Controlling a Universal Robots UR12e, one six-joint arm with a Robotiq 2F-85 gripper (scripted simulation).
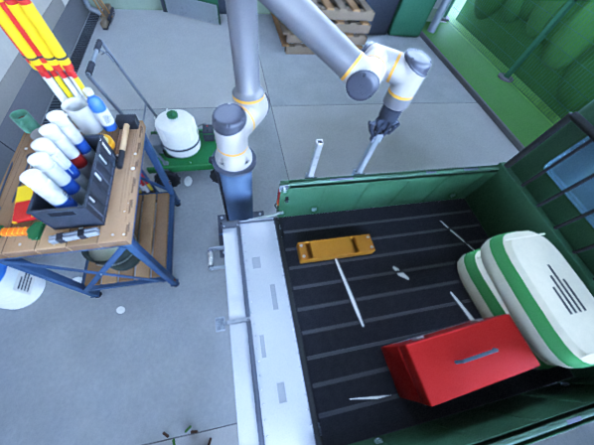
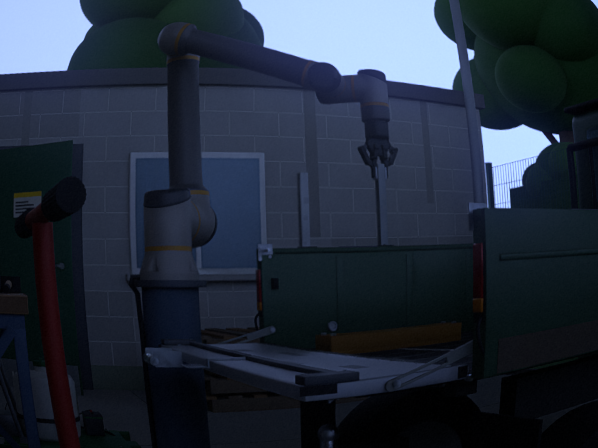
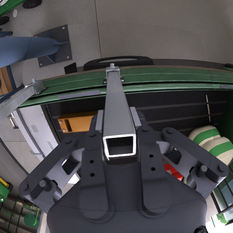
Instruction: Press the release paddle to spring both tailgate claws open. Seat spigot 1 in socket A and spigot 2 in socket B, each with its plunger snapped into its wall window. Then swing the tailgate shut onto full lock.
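A grey square-tube spigot post [image 1: 368, 153] [image 2: 382, 205] [image 3: 115, 106] stands upright with its foot at the top rail of the truck bed's green side wall [image 1: 387, 186] [image 3: 140, 79]. A second post [image 1: 314, 158] [image 2: 303, 209] [image 3: 18, 99] stands on the same wall closer to the tailgate. The grey tailgate [image 1: 253, 318] [image 2: 280, 367] lies swung down flat at the rear of the bed. My gripper [image 1: 380, 130] [image 2: 378, 159] [image 3: 118, 140] is at the top end of the first post, open, with its fingers either side of that post.
A red toolbox [image 1: 457, 360] and green-and-white cases [image 1: 526, 298] lie in the black bed, with an orange bracket [image 1: 335, 247] and loose thin rods near the tailgate end. My arm's blue pedestal [image 1: 236, 191] stands beside the bed corner. A loaded workbench [image 1: 74, 193] stands farther off.
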